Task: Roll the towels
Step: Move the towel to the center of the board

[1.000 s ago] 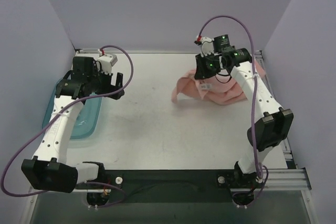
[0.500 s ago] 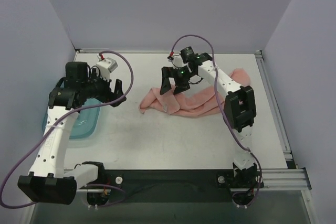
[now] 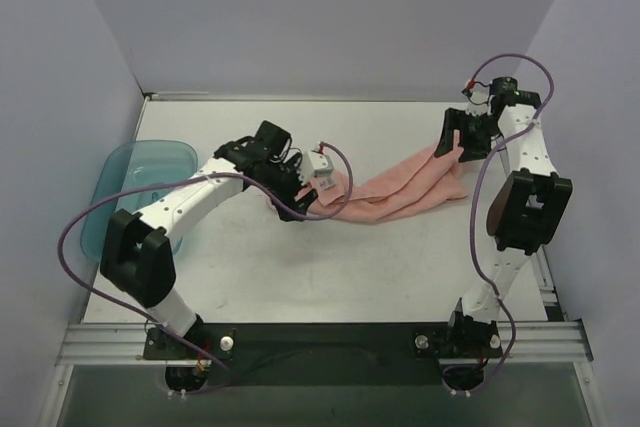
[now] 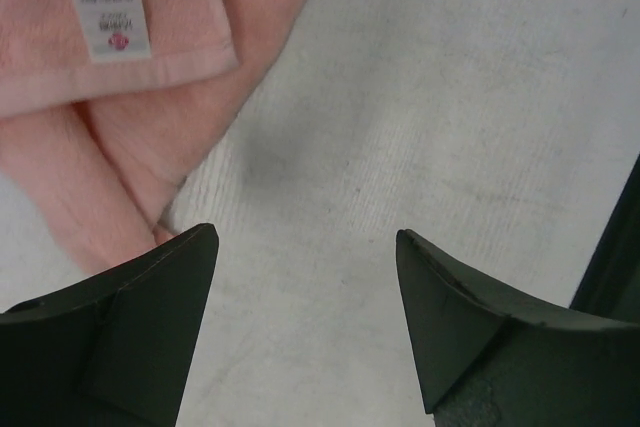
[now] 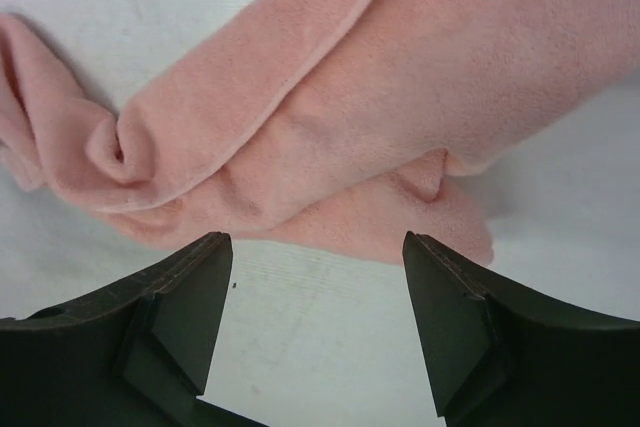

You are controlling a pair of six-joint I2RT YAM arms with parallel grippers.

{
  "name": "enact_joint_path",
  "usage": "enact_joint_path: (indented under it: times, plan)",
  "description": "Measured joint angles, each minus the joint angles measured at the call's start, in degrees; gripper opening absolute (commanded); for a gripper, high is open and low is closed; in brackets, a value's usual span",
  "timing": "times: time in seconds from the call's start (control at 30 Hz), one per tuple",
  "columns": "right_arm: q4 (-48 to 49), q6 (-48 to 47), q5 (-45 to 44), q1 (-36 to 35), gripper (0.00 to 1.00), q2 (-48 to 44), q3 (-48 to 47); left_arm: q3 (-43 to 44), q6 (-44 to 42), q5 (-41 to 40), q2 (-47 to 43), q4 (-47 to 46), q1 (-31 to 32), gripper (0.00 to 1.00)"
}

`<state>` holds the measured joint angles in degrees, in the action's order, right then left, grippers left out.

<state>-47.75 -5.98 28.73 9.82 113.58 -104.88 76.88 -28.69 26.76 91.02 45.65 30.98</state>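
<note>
The salmon-pink towel (image 3: 400,187) lies on the white table as a long, loosely folded strip running from centre to upper right. My left gripper (image 3: 295,192) hovers at its left end. In the left wrist view that gripper (image 4: 305,247) is open over bare table, with the towel (image 4: 130,147) and its white label (image 4: 108,5) just beyond the left fingertip (image 4: 170,277). My right gripper (image 3: 455,147) is at the towel's right end. It (image 5: 317,247) is open too, with the bunched towel (image 5: 350,97) just past its tips and nothing between them.
A translucent teal tray (image 3: 120,162) sits at the table's left edge, behind the left arm. Purple cables loop from both wrists. Lavender walls close in the back and sides, and a metal rail (image 3: 320,332) runs along the near edge.
The left arm swung right from the tray to the towel's left end. The right arm moved from mid-towel back to its right end. The towel now lies longer.
</note>
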Motion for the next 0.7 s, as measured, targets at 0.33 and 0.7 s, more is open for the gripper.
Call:
enact_joint_path:
  times: [0.33, 0.7]
  plan:
    - [-2.0, 1.3, -3.8, 1.0, 0.66, 4.2, 3.2, 1.4, -7.6, -7.2, 10.2, -16.2, 6.3, 0.86]
    - [-2.7, 3.8, -4.1, 1.7, 0.66, 5.3, 7.5, 1.0, -7.7, -15.3, 18.6, -27.3, 10.4, 0.86]
